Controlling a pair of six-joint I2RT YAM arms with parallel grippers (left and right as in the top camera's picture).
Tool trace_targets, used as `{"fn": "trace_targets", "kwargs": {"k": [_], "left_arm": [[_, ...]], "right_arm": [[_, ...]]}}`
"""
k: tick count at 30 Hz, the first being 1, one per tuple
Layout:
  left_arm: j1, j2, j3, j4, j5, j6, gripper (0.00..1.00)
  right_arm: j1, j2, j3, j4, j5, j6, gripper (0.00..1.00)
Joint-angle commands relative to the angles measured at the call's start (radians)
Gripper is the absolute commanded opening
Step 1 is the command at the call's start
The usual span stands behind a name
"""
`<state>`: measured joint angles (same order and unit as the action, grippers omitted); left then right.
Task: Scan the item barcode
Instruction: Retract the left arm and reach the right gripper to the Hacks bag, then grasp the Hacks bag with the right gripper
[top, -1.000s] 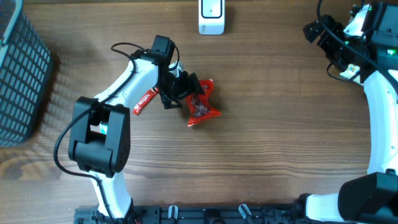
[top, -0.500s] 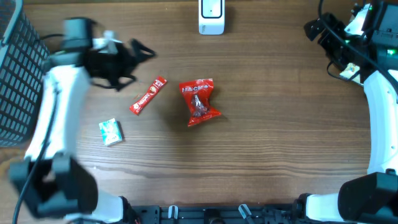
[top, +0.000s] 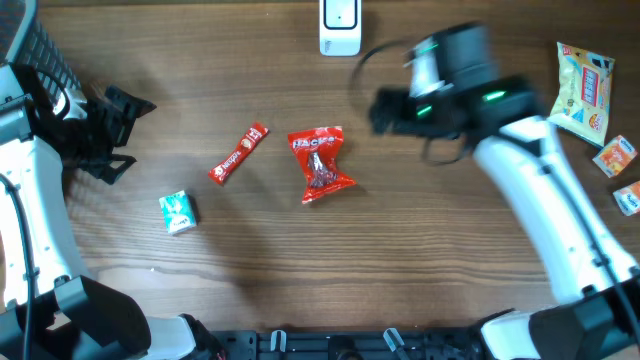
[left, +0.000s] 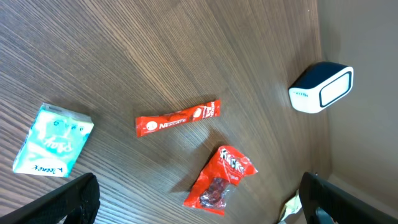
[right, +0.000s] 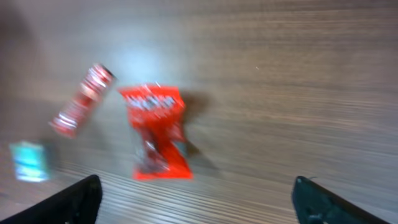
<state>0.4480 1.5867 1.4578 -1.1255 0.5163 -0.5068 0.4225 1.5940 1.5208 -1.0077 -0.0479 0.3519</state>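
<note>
Wood-grain table fills your view. Your red snack bag lies flat near the middle, a red stick sachet just left of it and a teal pack nearer, further left. The white scanner sits at the far edge. Your left gripper hangs wide open and empty, well left of the bag. Your right gripper, blurred, hovers right of the bag, jaws spread, holding nothing.

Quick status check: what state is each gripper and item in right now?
left gripper: open, empty
right gripper: open, empty, blurred
red snack bag: lying loose, not held
red stick sachet: lying flat, not held
teal packet: lying flat, not held
scanner: at far edge, nothing touching it
</note>
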Motion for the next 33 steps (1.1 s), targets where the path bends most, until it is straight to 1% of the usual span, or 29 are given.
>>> {"fn": "trace_targets", "kwargs": {"k": [1,2,4,5,7,8,9,16,19,26,30,33], "left_arm": [[0.002,0.003,0.006,-0.002,-0.059,0.005,1.0],[0.002,0.003,0.006,-0.002,-0.11,0.005,1.0],[0.002,0.003,0.006,-0.006,-0.2,0.005,1.0],[0.002,0.003,0.006,-0.014,-0.246,0.005,1.0],[0.002,0.003,0.005,-0.024,-0.292,0.005,1.0],[0.002,0.003,0.005,-0.025,-0.298,0.005,1.0],[0.002,0.003,0.005,-0.024,-0.298,0.005,1.0],[0.002,0.003,0.005,-0.024,-0.298,0.005,1.0],[0.002,0.003,0.005,-0.024,-0.298,0.005,1.0],[0.002,0.003,0.005,-0.024,-0.298,0.005,1.0],[0.002,0.003,0.005,-0.024,-0.298,0.005,1.0],[0.002,0.003,0.005,-0.024,-0.298,0.004,1.0]], "right_arm": [[0.172,0.004,0.009,-0.007,0.401,-0.082,1.0],[0.209,0.004,0.009,-0.005,0.4,-0.131,0.99],[0.266,0.004,0.009,0.013,0.383,-0.138,1.0],[0.298,0.004,0.009,0.03,0.327,-0.137,1.0],[0.346,0.018,0.009,0.075,0.216,-0.158,1.0],[0.362,0.026,0.009,0.087,0.202,-0.179,1.0],[0.401,0.061,0.009,0.105,0.239,-0.219,0.99],[0.564,0.297,0.009,0.075,0.515,-0.251,0.99],[0.624,0.363,0.009,0.068,0.635,-0.252,0.99],[0.698,0.405,0.009,0.093,0.656,-0.284,0.99],[0.706,0.434,0.009,0.118,0.598,-0.375,0.99],[0.706,0.472,0.009,0.118,0.631,-0.386,0.98]]}}
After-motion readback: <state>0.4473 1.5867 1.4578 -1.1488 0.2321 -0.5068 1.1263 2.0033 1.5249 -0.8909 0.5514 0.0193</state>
